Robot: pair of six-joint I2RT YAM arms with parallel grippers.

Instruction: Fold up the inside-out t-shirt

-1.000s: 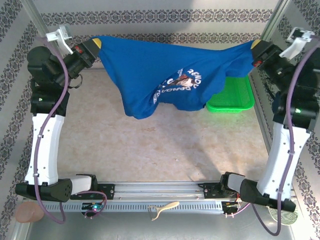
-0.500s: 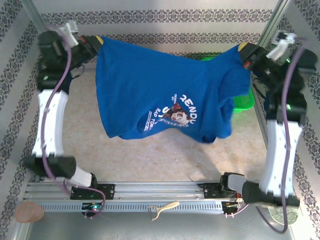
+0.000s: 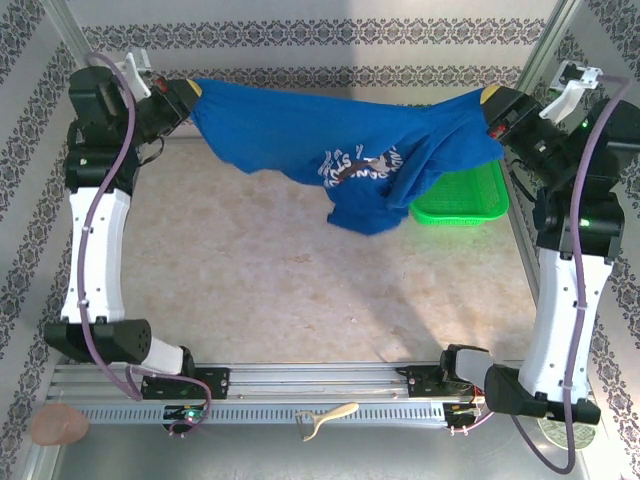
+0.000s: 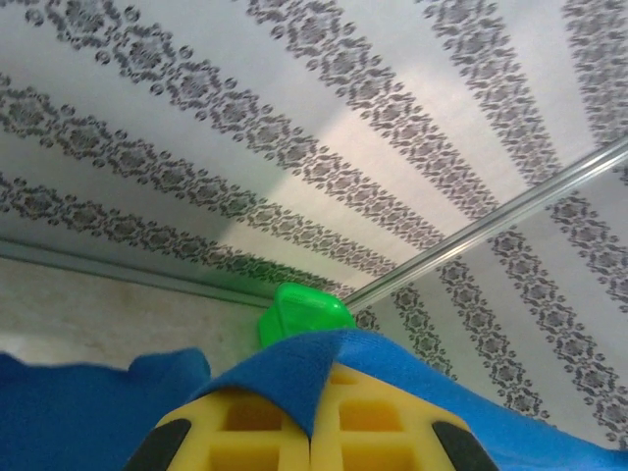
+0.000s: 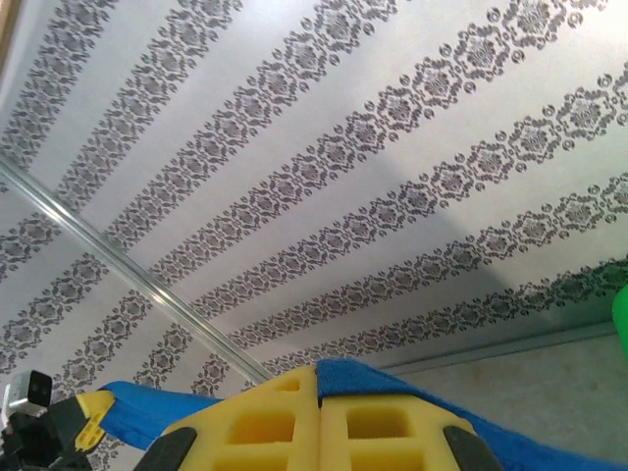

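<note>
The royal-blue inside-out t-shirt [image 3: 300, 135] hangs stretched in the air across the far side of the table, white and red lettering showing near its lower middle. My left gripper [image 3: 190, 92] is shut on its left corner, high at the back left. My right gripper [image 3: 487, 100] is shut on its right corner, high at the back right. In the left wrist view blue cloth [image 4: 314, 368] is pinched between the yellow fingers [image 4: 245, 432]. The right wrist view shows the t-shirt's cloth [image 5: 378, 378] caught in the shut yellow fingers [image 5: 383, 432]. The shirt's lower part bunches toward the right and hangs free.
A green basket [image 3: 465, 195] sits at the back right of the table, partly under the hanging cloth, and also appears in the left wrist view as the green basket [image 4: 304, 309]. Patterned walls and metal frame posts [image 3: 545, 45] close the workspace. The beige tabletop [image 3: 300, 290] lies below.
The shirt swung: it hung deep and wide half a second ago, and now its lower part has lifted and bunched rightward. Both arms moved forward, then back a little, still gripping the corners.
</note>
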